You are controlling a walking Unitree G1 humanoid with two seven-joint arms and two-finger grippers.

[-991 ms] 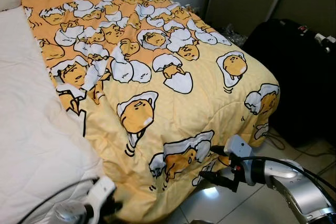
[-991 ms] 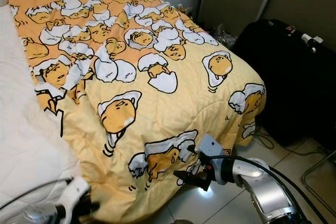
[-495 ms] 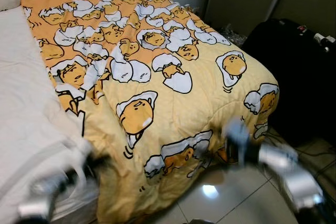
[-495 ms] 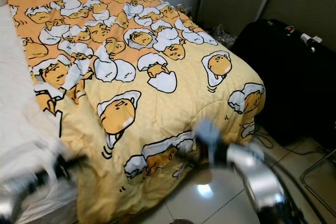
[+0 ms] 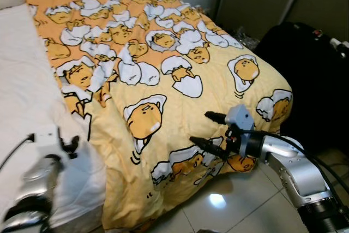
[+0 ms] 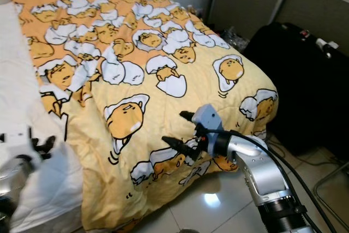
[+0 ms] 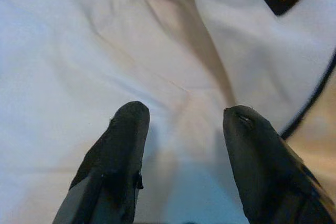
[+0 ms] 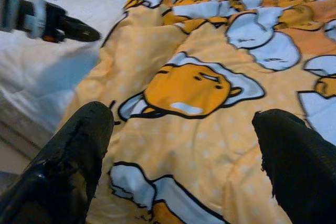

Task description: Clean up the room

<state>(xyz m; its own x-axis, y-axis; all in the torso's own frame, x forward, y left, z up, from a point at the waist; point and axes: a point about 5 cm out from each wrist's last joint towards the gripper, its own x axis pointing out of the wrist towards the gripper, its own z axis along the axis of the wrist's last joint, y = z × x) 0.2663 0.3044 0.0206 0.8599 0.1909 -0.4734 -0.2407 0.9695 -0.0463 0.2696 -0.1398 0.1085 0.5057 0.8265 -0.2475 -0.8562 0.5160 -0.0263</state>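
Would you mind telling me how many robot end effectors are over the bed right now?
2. The left end effector is over the white sheet by the blanket's edge, fingers apart. The right end effector is open above the yellow cartoon-print blanket near the bed's foot corner.

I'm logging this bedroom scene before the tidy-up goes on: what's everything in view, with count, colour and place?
Blanket: one, yellow-orange with egg cartoon prints, spread over the bed, hanging off the foot end.
White bedding: one, white, on the bed's left part, beside the blanket.
Suitcase: one, black, on the floor right of the bed.
Floor: glossy pale tiles, below the bed's foot.
Left gripper: black fingers open, over the white bedding.
Right gripper: black fingers open, above the blanket's foot end.
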